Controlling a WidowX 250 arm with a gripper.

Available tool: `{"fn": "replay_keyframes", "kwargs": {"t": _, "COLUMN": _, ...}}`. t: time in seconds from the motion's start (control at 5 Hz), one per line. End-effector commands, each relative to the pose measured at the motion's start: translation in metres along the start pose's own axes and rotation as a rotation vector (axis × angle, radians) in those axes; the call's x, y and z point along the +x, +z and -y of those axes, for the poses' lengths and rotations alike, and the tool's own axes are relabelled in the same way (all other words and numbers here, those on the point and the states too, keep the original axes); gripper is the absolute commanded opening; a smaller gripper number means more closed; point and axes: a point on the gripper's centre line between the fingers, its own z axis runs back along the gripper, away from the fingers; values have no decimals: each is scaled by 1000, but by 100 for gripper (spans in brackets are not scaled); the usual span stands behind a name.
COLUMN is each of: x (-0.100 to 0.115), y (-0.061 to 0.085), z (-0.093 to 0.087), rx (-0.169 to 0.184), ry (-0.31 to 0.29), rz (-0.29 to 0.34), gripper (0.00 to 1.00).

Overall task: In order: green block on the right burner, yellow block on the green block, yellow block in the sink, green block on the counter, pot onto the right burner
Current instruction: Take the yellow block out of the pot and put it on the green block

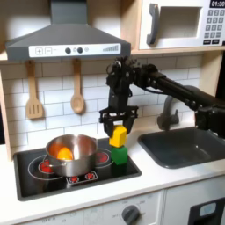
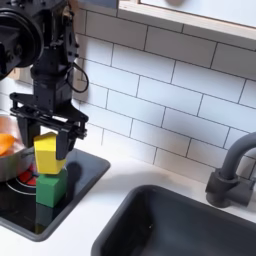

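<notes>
The green block (image 1: 118, 156) (image 2: 50, 188) sits on the black cooktop's burner at the first exterior view's right. Directly on top of it is the yellow block (image 1: 118, 137) (image 2: 46, 155), slightly tilted and touching or just above it. My gripper (image 1: 119, 130) (image 2: 47, 150) comes down from above with a finger on each side of the yellow block. The steel pot (image 1: 74, 151) (image 2: 8, 158) stands on the other burner with a rounder orange piece (image 1: 63, 154) inside. The dark grey sink (image 1: 186, 147) (image 2: 175, 225) lies to the right in both exterior views.
An arched faucet (image 1: 167, 112) (image 2: 233, 170) rises behind the sink. Two wooden utensils (image 1: 34, 97) hang on the tiled wall under a range hood (image 1: 66, 39). Off-white counter (image 1: 154, 176) (image 2: 110, 185) separates the cooktop (image 1: 53, 180) from the sink.
</notes>
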Motion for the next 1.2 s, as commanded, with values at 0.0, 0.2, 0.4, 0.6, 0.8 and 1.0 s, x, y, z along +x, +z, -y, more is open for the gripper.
{"fn": "replay_keyframes", "kwargs": {"t": 0.0, "x": -4, "y": -4, "z": 5, "rx": -3, "ry": 3, "rz": -15, "gripper": 0}}
{"fn": "replay_keyframes", "kwargs": {"t": 0.2, "x": -4, "y": -9, "z": 2, "rx": -1, "ry": 15, "rz": -29, "gripper": 0}}
{"fn": "replay_keyframes", "kwargs": {"t": 0.4, "x": -1, "y": -8, "z": 3, "rx": -5, "ry": 20, "rz": -23, "gripper": 0}}
{"fn": "replay_keyframes", "kwargs": {"t": 0.6, "x": 0, "y": -7, "z": 6, "rx": -5, "ry": 20, "rz": -23, "gripper": 0}}
{"fn": "replay_keyframes", "kwargs": {"t": 0.8, "x": 2, "y": -3, "z": 8, "rx": -4, "ry": 18, "rz": -11, "gripper": 0}}
{"fn": "replay_keyframes", "kwargs": {"t": 1.0, "x": 3, "y": -1, "z": 5, "rx": 0, "ry": 27, "rz": -4, "gripper": 0}}
